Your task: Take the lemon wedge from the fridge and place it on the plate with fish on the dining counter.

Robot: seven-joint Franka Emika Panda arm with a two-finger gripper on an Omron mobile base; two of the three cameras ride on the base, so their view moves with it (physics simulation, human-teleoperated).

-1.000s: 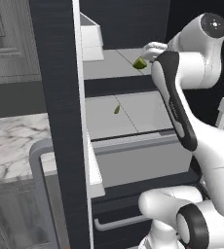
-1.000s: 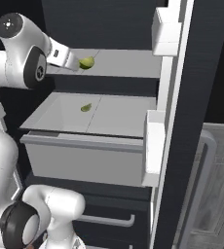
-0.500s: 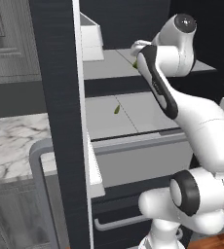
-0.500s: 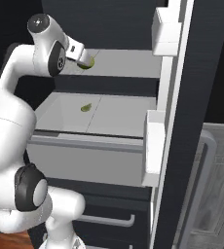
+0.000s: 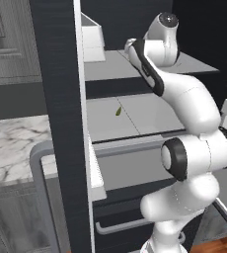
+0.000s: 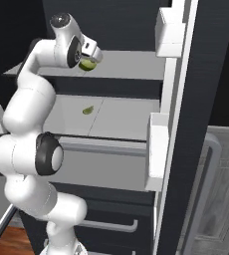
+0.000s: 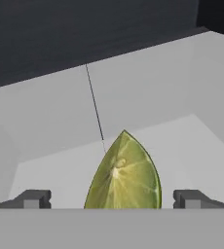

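Observation:
The black fridge [image 5: 56, 99] [image 6: 196, 99] stands open. On its upper grey shelf [image 6: 131, 64] lies the lemon wedge [image 6: 88, 64], a yellow-green slice that looms large in the hand view [image 7: 126, 170]. My gripper [image 6: 93, 54] [image 7: 112, 199] is open at that shelf, with one dark fingertip [image 7: 33, 198] on each side of the wedge and clear gaps between them. In the left base view the hand [image 5: 131, 45] reaches over the same shelf from the right. The plate with fish and the dining counter are out of view.
A small green piece [image 5: 118, 111] [image 6: 88, 110] lies on the lower shelf above a pale drawer [image 6: 101, 164]. White door bins [image 5: 93, 39] [image 6: 156, 149] jut from the open doors on both sides. A marble-topped counter [image 5: 12, 148] adjoins the fridge at left.
The arm has swung up and deeper into the fridge, bringing the hand over the upper shelf to the wedge. The wedge has not moved and the jaws stay open.

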